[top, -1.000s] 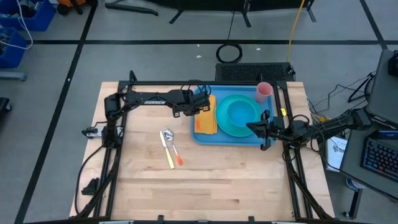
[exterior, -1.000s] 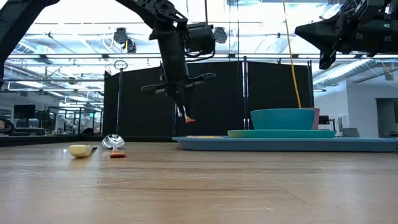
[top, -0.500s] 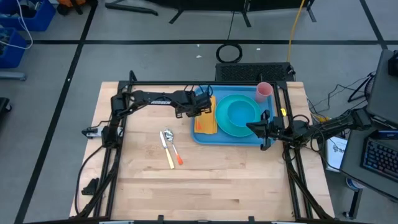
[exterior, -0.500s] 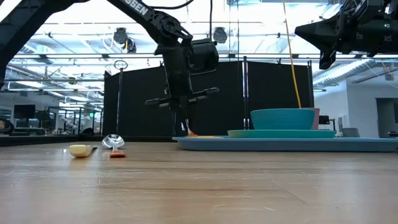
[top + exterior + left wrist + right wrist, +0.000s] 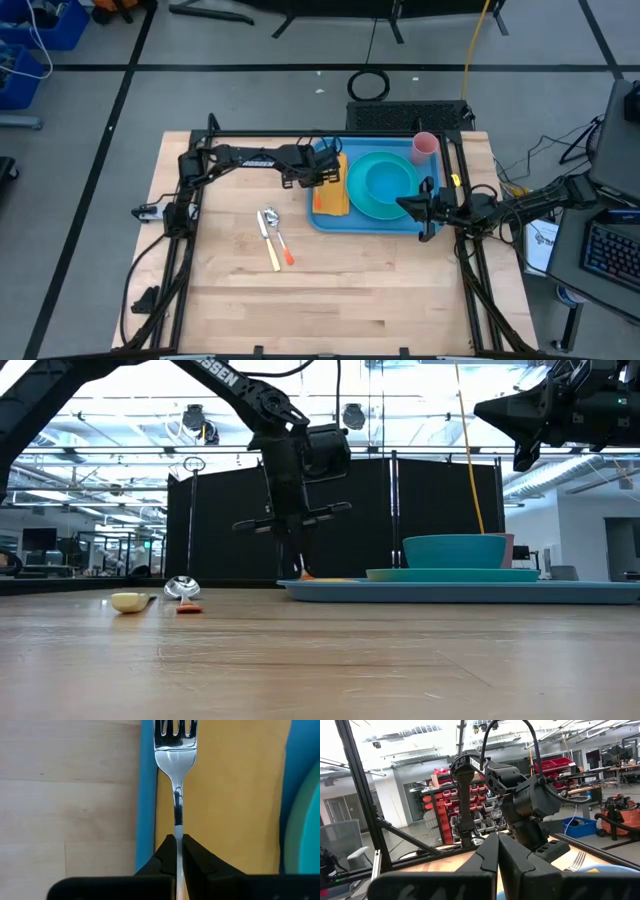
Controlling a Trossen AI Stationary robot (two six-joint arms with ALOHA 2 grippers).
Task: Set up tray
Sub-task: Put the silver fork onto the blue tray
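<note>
Left gripper clamped on a silver metal fork, tines over the yellow napkin at the left end of the flat blue plastic tray, back-right on the table. Right gripper pinched shut, empty, above tray's right edge.

Readable text: one brand marking on the left arm

White capital lettering is carried on the left arm; in the high view it is too small to be read with certainty, and in the low view only the ending "SSEN" can be made out on the link near the top edge. No other text, number or sign can be read.
</note>
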